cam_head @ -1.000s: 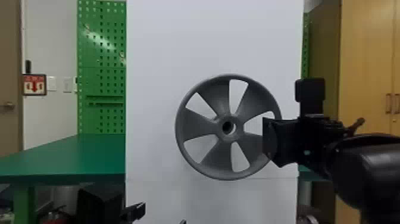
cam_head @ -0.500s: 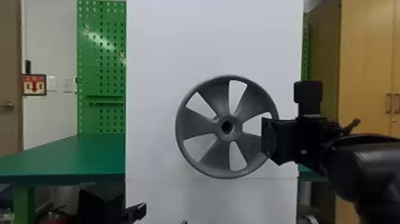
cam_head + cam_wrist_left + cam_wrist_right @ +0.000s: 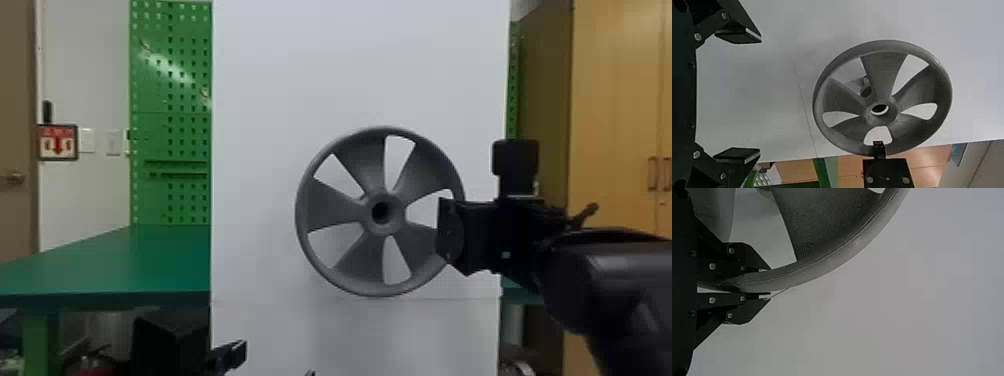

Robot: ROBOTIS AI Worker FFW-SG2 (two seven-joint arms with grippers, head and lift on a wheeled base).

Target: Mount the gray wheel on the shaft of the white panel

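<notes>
- The left gripper (image 3: pixel 274 360) is held open at the lower edge of the head view; its two fingers (image 3: pixel 738 37) are spread wide, with nothing gripped between them.
- The right gripper (image 3: pixel 450 230) is closed on the wheel (image 3: pixel 397 216), whose rim is pinched between the two fingers on the robot's right side.
- The wheel is held upright in front of the panel (image 3: pixel 275 100), its hub turned toward the head camera.
- In the left wrist view, the shaft (image 3: pixel 865 91) is seen through a gap between spokes, beside the hub; the wheel is not mounted on it.
- Behind the panel, a green table (image 3: pixel 125 260), a green pegboard (image 3: pixel 170 115) and a wooden cabinet (image 3: pixel 615 100) are seen.
</notes>
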